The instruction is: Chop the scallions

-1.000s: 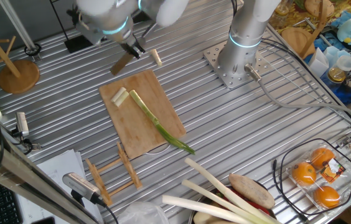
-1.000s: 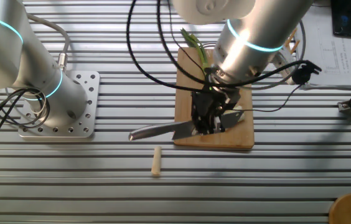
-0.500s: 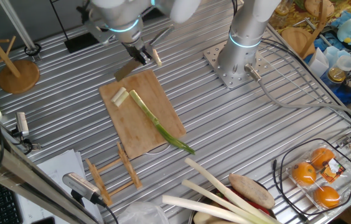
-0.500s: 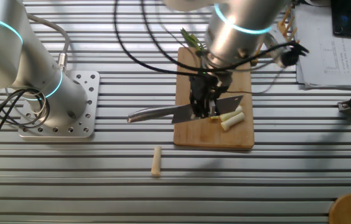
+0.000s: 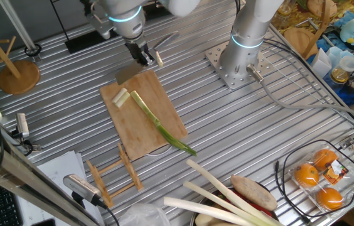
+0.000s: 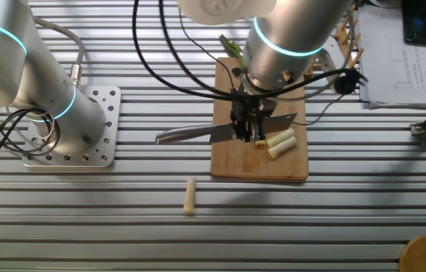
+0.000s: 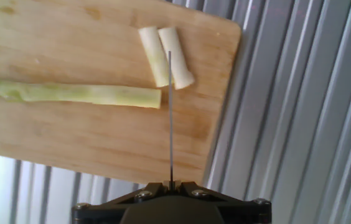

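The scallion (image 5: 158,125) is a long pale-to-green stalk lying along the wooden cutting board (image 5: 164,103). Two short cut pieces (image 5: 121,96) lie at the board's far end. My gripper (image 5: 140,55) is shut on a knife (image 5: 127,74) and holds it over that end. In the other fixed view the gripper (image 6: 247,125) holds the knife blade (image 6: 279,122) just beside the cut pieces (image 6: 281,143). In the hand view the blade (image 7: 170,118) shows edge-on, over the two pieces (image 7: 166,56) and past the stalk's cut end (image 7: 82,93). My gripper (image 7: 170,185) is at the bottom edge.
A loose pale stub (image 5: 158,58) lies on the slatted table off the board; it also shows in the other fixed view (image 6: 189,196). A second arm's base (image 5: 240,59) stands behind. A wooden rack (image 5: 111,176), thick cream stalks (image 5: 221,194) and a wire basket with oranges (image 5: 318,179) are in front.
My gripper with the knife has moved from off the board's end to over it, towards the stalk. The two cut pieces lie as before.
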Controlling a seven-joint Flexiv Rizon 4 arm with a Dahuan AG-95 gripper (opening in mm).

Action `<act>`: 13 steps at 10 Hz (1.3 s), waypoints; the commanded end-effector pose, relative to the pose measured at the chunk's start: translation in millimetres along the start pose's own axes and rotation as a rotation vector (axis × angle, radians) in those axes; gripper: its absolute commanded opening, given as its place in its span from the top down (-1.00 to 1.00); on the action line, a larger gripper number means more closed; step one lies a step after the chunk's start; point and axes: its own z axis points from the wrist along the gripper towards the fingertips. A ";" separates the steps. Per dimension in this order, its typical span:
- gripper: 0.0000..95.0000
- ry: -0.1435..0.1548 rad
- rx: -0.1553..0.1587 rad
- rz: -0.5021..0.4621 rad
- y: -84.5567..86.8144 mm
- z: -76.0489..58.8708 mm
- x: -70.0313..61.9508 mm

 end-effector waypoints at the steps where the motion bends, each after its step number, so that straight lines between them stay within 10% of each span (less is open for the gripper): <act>1: 1.00 -0.052 -0.030 -0.004 8.0 1.3 -5.2; 6: 1.00 -0.162 -0.023 -0.017 20.3 1.4 -27.6; 10: 1.00 -0.108 0.011 -0.023 16.5 4.6 -31.6; 11: 1.00 -0.056 0.089 -0.066 16.5 4.6 -31.6; 13: 1.00 -0.081 0.090 -0.090 16.5 4.6 -31.6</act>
